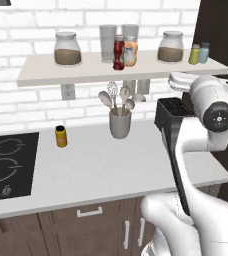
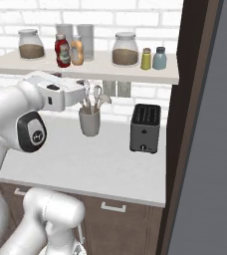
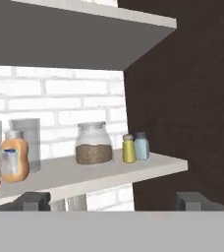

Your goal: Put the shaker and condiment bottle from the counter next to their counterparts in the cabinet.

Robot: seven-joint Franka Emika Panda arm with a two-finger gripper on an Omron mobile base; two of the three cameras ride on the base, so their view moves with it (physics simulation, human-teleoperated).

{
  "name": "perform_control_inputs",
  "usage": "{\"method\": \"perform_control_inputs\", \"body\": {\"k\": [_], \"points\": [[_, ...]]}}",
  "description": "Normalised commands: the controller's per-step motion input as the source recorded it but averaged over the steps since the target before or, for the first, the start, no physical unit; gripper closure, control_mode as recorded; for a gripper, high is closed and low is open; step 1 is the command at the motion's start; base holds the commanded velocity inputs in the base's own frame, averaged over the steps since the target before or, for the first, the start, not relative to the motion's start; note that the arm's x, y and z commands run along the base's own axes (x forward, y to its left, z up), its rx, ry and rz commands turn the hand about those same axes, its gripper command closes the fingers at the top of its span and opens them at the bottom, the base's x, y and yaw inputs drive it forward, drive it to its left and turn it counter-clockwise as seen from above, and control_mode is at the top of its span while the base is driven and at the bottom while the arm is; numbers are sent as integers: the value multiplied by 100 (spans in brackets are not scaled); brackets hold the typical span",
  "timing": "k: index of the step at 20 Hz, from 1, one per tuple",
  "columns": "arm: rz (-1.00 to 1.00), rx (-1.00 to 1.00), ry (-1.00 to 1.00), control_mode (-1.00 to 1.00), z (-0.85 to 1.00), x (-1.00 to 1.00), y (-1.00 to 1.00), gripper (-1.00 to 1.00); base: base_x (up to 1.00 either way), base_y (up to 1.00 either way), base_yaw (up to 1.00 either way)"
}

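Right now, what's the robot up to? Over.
End effector open, holding nothing. Shaker beside blue shaker on shelf; red bottle beside orange bottle. Nothing blocking.

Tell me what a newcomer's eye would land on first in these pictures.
First, the big white arm, its gripper open and empty before the shelf. Next the pairs on that shelf: the red condiment bottle beside the orange bottle mid-shelf, and the yellow-green shaker beside the pale blue shaker at its right end. Below, a cup of utensils stands on the counter.
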Motion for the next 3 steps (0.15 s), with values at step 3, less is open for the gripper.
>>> {"method": "perform_control_inputs", "body": {"k": [3], "points": [[0,0,-19,-100,0,-100,73,-100,0,0,0]]}}
